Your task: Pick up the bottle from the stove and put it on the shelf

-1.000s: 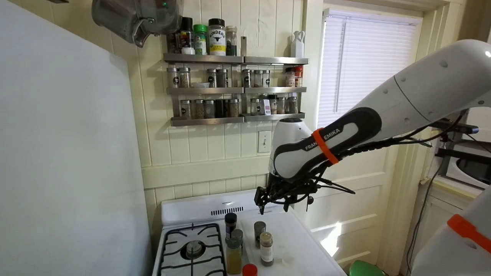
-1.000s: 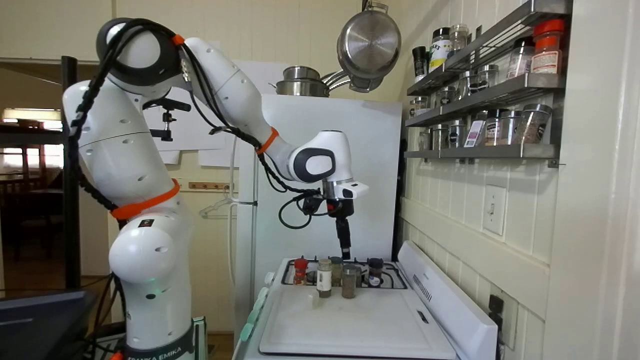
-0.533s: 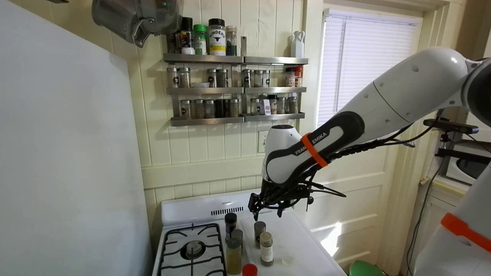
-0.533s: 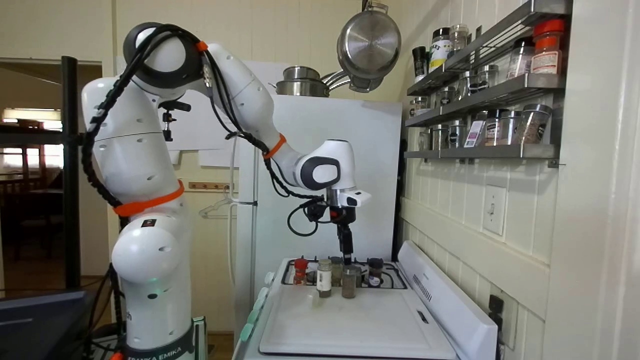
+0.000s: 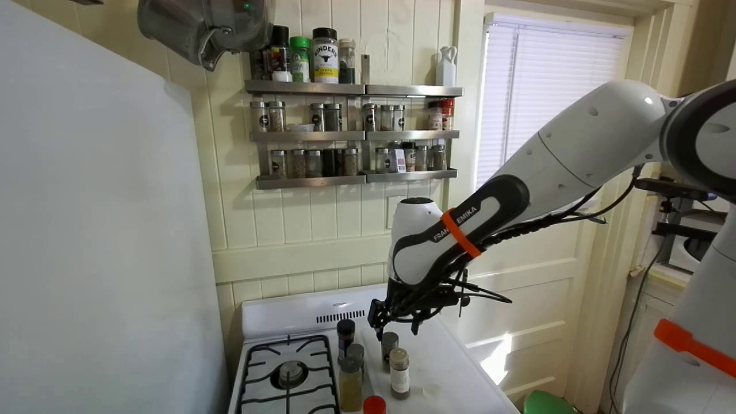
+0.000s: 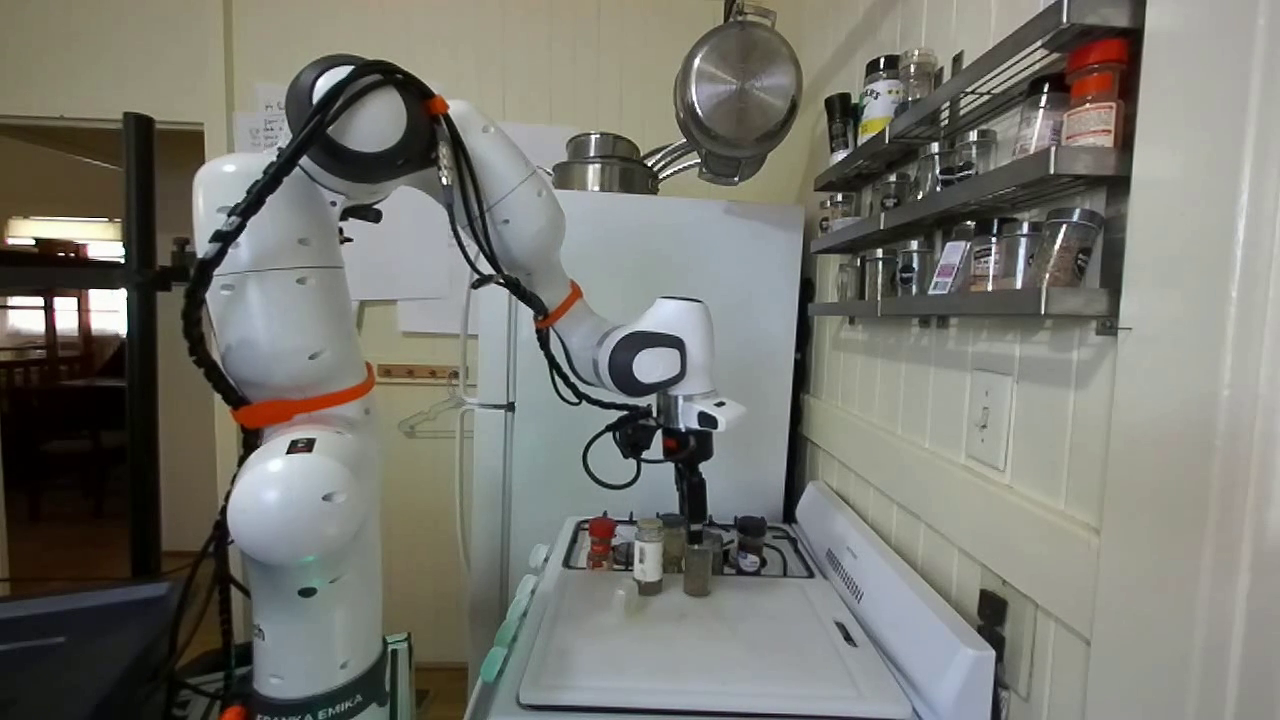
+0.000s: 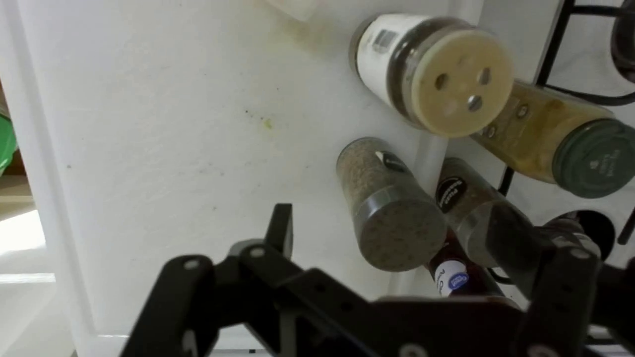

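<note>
Bottle (image 7: pixel 389 210) stands near the stove cover's (image 6: pixel 700 655) burner-side edge, the spread gripper (image 5: pixel 397 332) above; lowering it could tip the close-set jar (image 7: pixel 466 206).

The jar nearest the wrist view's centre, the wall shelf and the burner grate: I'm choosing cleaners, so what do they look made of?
Jar: clear and smooth, brown filling showing through; glass or plastic, can't tell which.
Wall shelf: likely stainless steel, from its satin grey sheen.
Burner grate: dull black bars suggest cast iron or coated steel.

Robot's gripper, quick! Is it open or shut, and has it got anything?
Gripper: open, jaws wide apart, holding nothing.
</note>
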